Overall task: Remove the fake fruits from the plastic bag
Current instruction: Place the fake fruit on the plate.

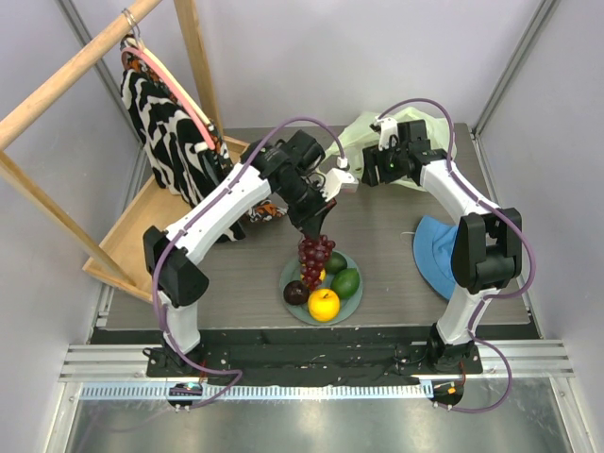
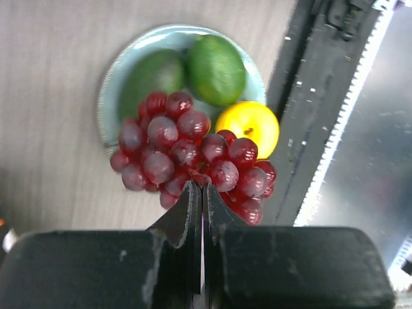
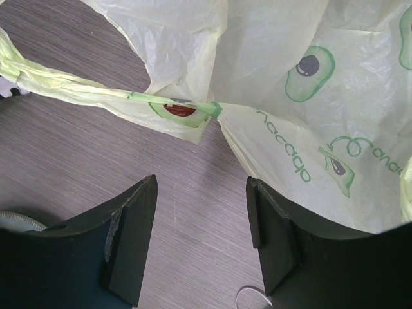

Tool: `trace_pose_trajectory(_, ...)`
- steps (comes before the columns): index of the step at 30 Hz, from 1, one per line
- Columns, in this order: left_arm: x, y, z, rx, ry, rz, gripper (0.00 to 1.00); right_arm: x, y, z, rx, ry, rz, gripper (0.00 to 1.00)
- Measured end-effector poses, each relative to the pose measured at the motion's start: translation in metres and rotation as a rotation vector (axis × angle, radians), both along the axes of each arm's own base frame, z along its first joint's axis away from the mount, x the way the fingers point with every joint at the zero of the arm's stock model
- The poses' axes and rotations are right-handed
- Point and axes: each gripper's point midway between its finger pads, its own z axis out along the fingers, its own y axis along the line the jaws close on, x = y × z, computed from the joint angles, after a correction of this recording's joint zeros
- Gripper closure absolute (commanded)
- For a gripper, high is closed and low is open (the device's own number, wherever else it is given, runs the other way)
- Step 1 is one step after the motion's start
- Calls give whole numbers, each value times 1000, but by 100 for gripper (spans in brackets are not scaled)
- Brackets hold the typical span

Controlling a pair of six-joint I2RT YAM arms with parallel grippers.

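My left gripper is shut on the stem of the dark-red grape bunch, which hangs just above the pale green plate. On the plate lie two yellow-orange fruits, two green fruits and a dark purple one. The pale yellow-green plastic bag lies crumpled at the back of the table. My right gripper stands open over bare table just short of the bag's handle loop, holding nothing.
A blue cloth hat lies at the right edge beside the right arm. A wooden rack with a zebra-striped garment fills the back left. The black base rail runs along the near edge.
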Motion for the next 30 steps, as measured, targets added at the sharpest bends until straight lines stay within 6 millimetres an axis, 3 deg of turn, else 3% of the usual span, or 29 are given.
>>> trace_pose_trajectory(9, -23, -1, -14, -17, 121, -55, 100, 3, -2, -5, -16, -3, -3, 35)
trace_pose_trajectory(18, -43, -8, -44, 13, 234, -83, 95, 4, -2, -29, -25, 48, -2, 35)
trace_pose_trajectory(24, -45, -21, -61, 21, 263, -87, 82, 4, -2, -31, -26, 52, -1, 36)
trace_pose_trajectory(25, -45, -22, -64, 21, 267, -85, 73, 4, -2, -31, -26, 52, -1, 35)
trace_pose_trajectory(27, -44, -23, -67, 24, 275, -79, 67, 4, -2, -31, -26, 52, -1, 35)
trace_pose_trajectory(30, -45, -24, -68, 26, 285, -70, 49, 4, -2, -31, -26, 52, -1, 35)
